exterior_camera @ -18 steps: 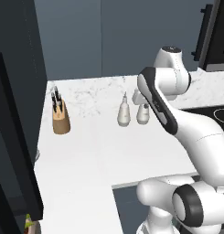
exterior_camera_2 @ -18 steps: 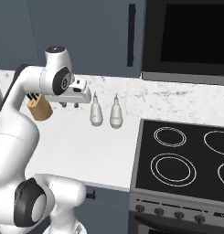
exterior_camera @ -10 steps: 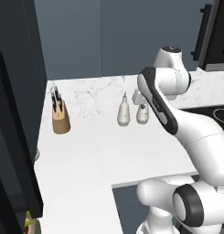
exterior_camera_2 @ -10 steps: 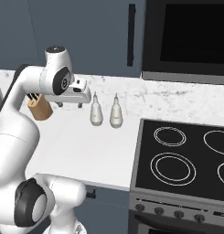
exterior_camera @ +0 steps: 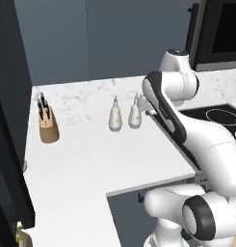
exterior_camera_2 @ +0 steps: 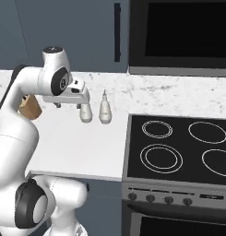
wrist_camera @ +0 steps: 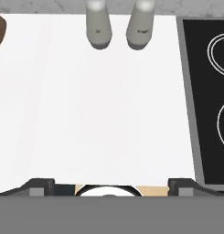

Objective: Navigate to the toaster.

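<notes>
The toaster is out of view. My gripper (wrist_camera: 111, 186) hangs over the white counter (wrist_camera: 99, 114), open, its two dark fingertips (wrist_camera: 40, 185) wide apart with nothing between them. From the right base view the hand (exterior_camera_2: 68, 104) points down, just left of two shakers. In the left base view the arm's elbow (exterior_camera: 163, 94) rises beside those same shakers and covers the fingers.
Two pale grey shakers (exterior_camera: 115, 116) (exterior_camera_2: 86, 112) stand mid-counter near the back wall. A wooden knife block (exterior_camera: 48, 126) sits at the left. The black cooktop (exterior_camera_2: 179, 147) lies to the right, an oven front below it, a dark built-in appliance (exterior_camera_2: 179, 34) above. A tall dark cabinet (exterior_camera: 8, 120) bounds the left.
The whole scene has slid a little to the left in both base views, so the base has driven rightward. The arm keeps its pose and the gripper stays open.
</notes>
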